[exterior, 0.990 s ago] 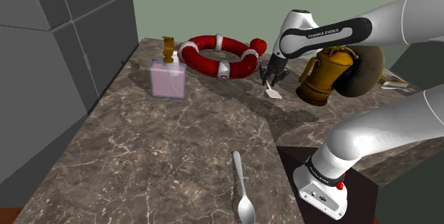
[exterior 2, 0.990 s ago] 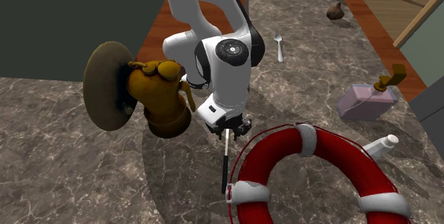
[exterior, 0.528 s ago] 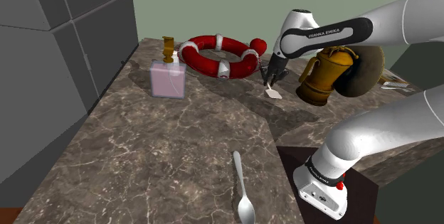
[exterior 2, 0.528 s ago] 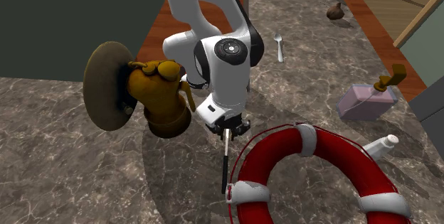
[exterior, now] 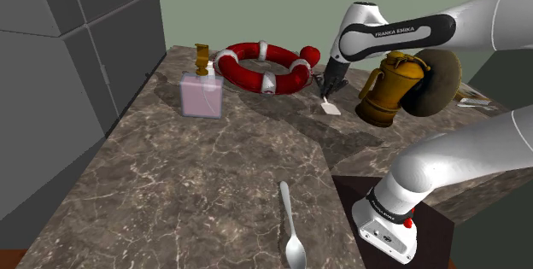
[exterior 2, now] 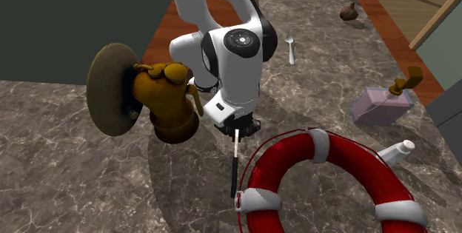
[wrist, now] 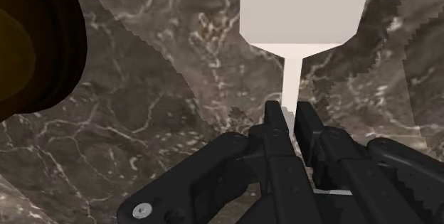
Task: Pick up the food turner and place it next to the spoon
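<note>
The food turner has a flat white blade (wrist: 306, 6) and a thin white neck clasped between my gripper's (wrist: 288, 112) fingers. In the shoulder view the gripper (exterior: 327, 90) is at the back of the marble counter, between the red life ring and the brown jug, shut on the turner (exterior: 330, 108), whose blade hangs just over the counter. From the second exterior view the turner's dark handle (exterior 2: 234, 172) sticks out below the gripper (exterior 2: 237, 129). The grey spoon (exterior: 292, 225) lies near the counter's front edge, also seen as the spoon (exterior 2: 290, 49) behind the arm.
A red and white life ring (exterior: 263, 67) lies at the back beside the gripper. A brown jug (exterior: 391, 92) with a round disc stands on the other side. A pink soap bottle (exterior: 202, 92) stands toward the shoulder view's left. The stand (exterior: 389, 225) is at lower right.
The arm has risen a little, and the turner has come up with the gripper, its blade now slightly higher above the counter.
</note>
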`<action>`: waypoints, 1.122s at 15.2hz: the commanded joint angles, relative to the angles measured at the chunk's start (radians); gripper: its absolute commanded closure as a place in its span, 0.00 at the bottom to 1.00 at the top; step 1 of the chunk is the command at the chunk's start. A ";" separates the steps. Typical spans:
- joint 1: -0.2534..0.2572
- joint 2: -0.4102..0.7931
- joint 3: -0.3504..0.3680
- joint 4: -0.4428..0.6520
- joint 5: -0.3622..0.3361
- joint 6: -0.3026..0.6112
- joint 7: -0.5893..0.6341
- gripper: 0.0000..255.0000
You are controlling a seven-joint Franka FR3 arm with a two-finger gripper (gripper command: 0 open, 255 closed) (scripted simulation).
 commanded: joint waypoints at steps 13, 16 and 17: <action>0.026 -0.127 0.050 0.046 0.026 -0.175 0.053 1.00; 0.056 -0.209 0.100 -0.009 0.057 -0.205 0.112 1.00; 0.068 -0.235 0.117 -0.024 0.068 -0.215 0.132 1.00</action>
